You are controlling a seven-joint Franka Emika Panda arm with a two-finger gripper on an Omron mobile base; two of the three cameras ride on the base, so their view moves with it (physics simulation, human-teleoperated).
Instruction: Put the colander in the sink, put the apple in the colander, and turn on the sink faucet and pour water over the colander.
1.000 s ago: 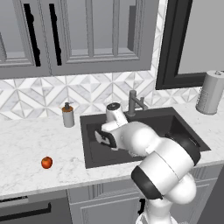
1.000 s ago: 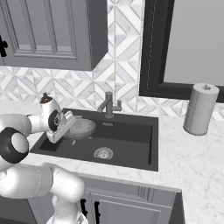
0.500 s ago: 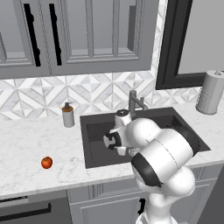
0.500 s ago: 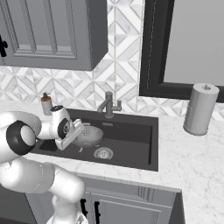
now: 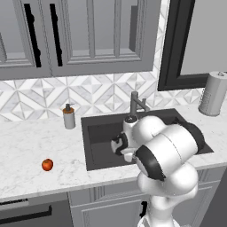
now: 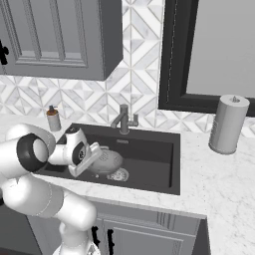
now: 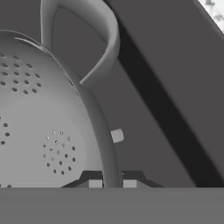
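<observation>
- The colander [image 6: 105, 160] is held inside the sink [image 6: 149, 154], tilted, beside the round drain [image 6: 118, 175].
- Its rim is clamped between the closed fingers of the gripper [image 7: 109, 183], next to one loop handle [image 7: 94, 41].
- The apple [image 5: 47, 165] is seen on the counter [image 5: 26, 150], well apart from the sink, on its left.
- The sink faucet [image 6: 123, 119] stands at the basin's back edge, and a soap dispenser [image 5: 68, 116] is set near its left corner.

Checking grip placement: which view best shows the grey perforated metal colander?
Hand view: the grey perforated metal colander shows holes, loop handle and rim running between the gripper tips. Right base view shows it whole but small, low in the dark sink. In the left base view the arm blocks it.
</observation>
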